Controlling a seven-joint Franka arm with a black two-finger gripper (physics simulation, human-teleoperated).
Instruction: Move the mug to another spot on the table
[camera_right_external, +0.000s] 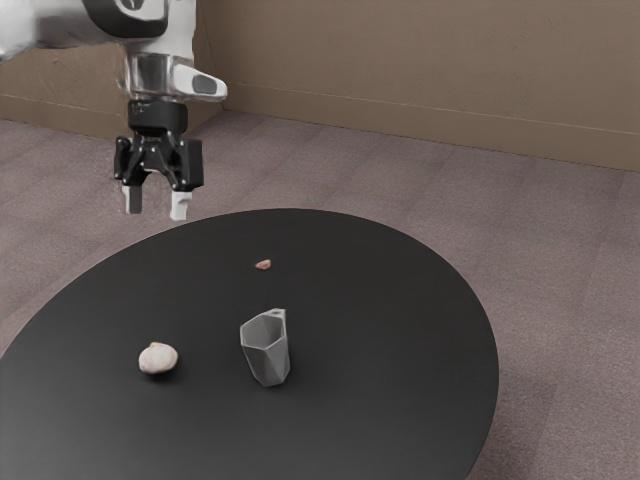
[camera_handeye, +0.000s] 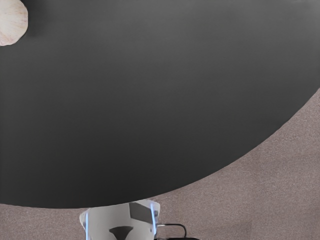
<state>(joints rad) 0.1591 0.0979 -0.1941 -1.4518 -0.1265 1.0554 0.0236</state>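
One round black table (camera_right_external: 400, 300) carries three loose things. There is one grey faceted mug (camera_right_external: 266, 348). One pale rounded lump (camera_right_external: 157, 358) lies near the mug, on the exterior view's left of it. One small pinkish scrap (camera_right_external: 263, 265) lies beyond the mug, farther from the camera. One gripper (camera_right_external: 155, 207) with two fingers (camera_right_external: 179, 205) hangs well apart from the mug, up and toward that view's left.

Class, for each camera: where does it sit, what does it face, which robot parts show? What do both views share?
Exterior view: beside the arm, looking down across the round table at the mug; shows the open gripper.
Wrist view: on the hand, looking down at the table's edge and carpet; shows a white shape, likely the robot's base.
Shared: table, garlic bulb, carpet.
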